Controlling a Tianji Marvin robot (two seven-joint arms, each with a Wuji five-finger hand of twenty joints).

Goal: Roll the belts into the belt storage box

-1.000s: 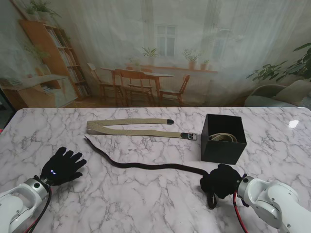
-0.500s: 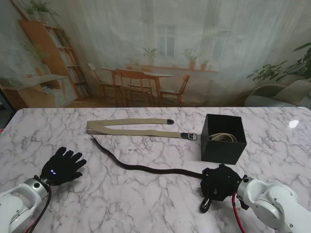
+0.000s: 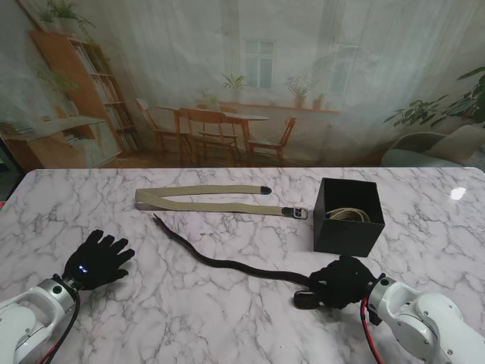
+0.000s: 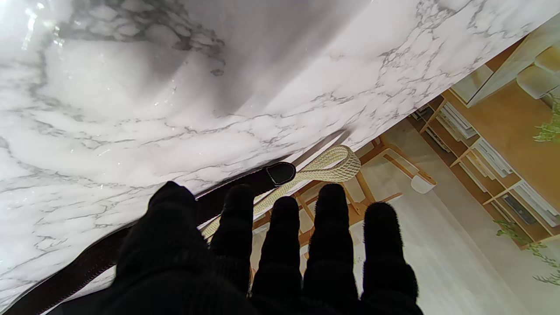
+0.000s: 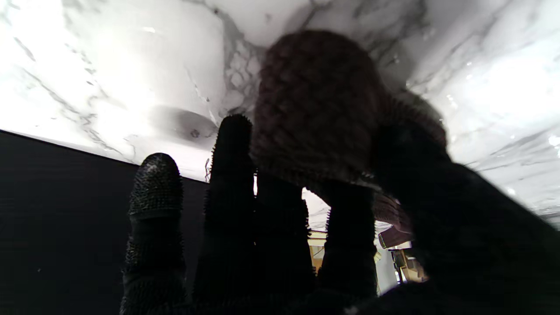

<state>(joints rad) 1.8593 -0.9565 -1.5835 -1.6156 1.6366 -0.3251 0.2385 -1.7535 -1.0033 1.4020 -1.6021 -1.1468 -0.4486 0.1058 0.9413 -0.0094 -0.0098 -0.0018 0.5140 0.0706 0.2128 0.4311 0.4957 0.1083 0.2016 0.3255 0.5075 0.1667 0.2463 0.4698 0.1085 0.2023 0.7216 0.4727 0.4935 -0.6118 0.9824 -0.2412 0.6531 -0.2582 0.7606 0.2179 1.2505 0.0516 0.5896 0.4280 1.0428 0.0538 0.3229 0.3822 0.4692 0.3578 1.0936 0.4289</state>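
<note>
Two hands sit nearest me on the marble table (image 3: 227, 318). The left hand (image 3: 98, 259) lies flat at the left with its fingers (image 4: 332, 205) spread and holding nothing, bare marble all around it. The right hand (image 3: 342, 282) at the right is curled around the near end of the dark belt (image 3: 227, 265); in the right wrist view the blurred fingers (image 5: 232, 144) seem closed on it, though the grip itself is hard to make out. From that hand the dark belt snakes away leftward across the open middle of the table, its far tip just short of the tan belt (image 3: 204, 199), which lies folded flat farther off. Right of it, just beyond the right hand, stands the black belt storage box (image 3: 347, 227), with a pale coil inside. Past the table's far edge hangs a printed backdrop (image 3: 242, 83) of a dining room.
</note>
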